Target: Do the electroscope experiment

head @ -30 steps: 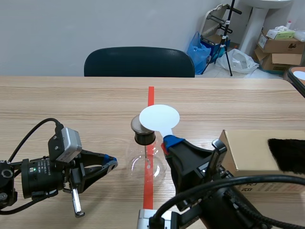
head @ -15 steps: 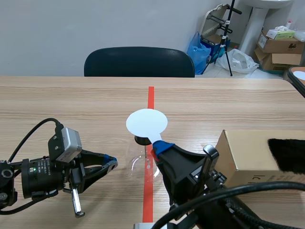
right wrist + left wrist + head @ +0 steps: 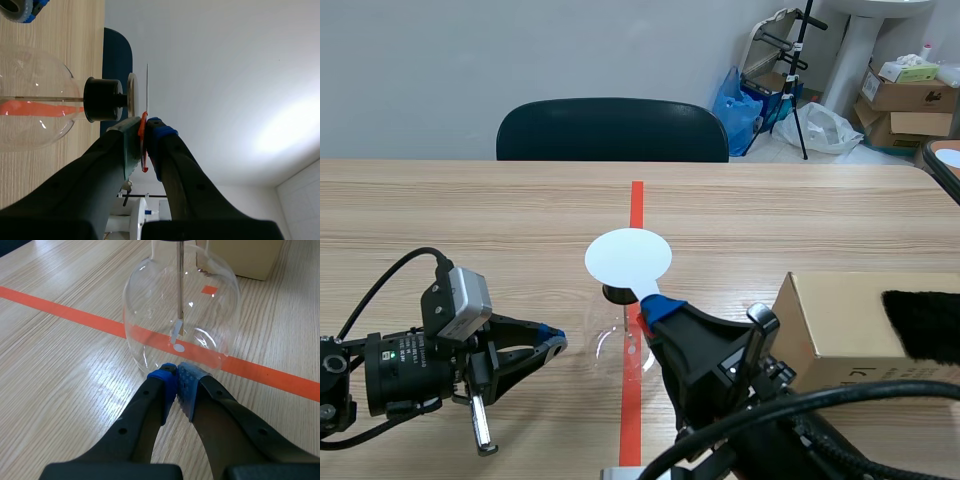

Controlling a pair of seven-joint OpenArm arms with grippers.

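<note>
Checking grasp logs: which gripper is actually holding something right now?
The right gripper: it is shut on the handle of the white disc, held over the flask. The left gripper is shut on nothing, pads meeting just short of the flask.

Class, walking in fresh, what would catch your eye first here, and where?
A white disc, gripped by its handle in the right gripper, hangs just above the round glass flask standing on the tape line. The left gripper lies shut beside the flask, and a cardboard box topped with black fur sits to the flask's right.
</note>
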